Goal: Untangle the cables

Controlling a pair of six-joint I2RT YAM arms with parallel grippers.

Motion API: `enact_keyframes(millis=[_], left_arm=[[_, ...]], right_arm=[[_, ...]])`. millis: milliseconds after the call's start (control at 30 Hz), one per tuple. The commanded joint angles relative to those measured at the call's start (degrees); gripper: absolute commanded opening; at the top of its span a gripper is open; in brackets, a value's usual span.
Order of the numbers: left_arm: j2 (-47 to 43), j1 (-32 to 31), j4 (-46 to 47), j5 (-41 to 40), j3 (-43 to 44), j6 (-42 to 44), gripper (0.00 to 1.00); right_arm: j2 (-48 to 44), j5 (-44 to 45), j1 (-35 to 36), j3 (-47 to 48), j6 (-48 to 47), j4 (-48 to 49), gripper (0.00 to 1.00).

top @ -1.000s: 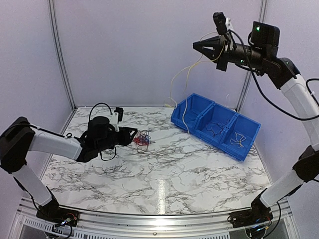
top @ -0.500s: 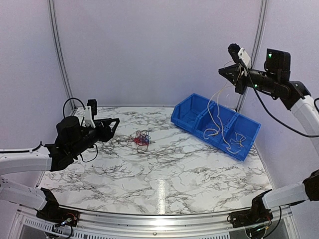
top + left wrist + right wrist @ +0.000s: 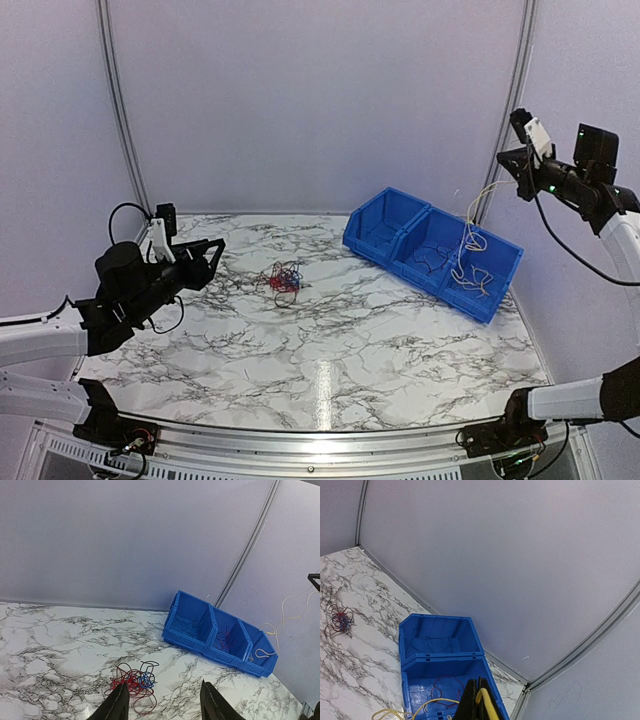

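Top external: right claw, pinching yellow cable, moved rightward; left claw gapes.

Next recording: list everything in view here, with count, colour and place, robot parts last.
cable tangle: one, red and blue, on the table left of centre.
yellow cable: one, hanging from the right gripper into the bin's right compartment.
binned wires: several, dark or pale, across all three compartments.
bin: one, blue, back right of the table.
table: one, white marble pattern.
left gripper: one, black, fingers apart, empty, left of the tangle.
right gripper: one, black, fingers shut on the yellow cable, above the bin.
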Motion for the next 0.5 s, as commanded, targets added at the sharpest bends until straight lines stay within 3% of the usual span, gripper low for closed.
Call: enact_keyframes(millis=[0,467], left_arm=[[-1.3,-0.3,-1.3,-1.3,-0.9,0.3,0.5],[-3.8,-0.4,-1.7,-2.2,-3.0,-0.7,0.5]], right_arm=[[0.6,-3.3,-5.4,1.5,-0.5,1.9,0.0],[10.8,-9.4,-18.2,-3.3,2.1,9.5,0.0]])
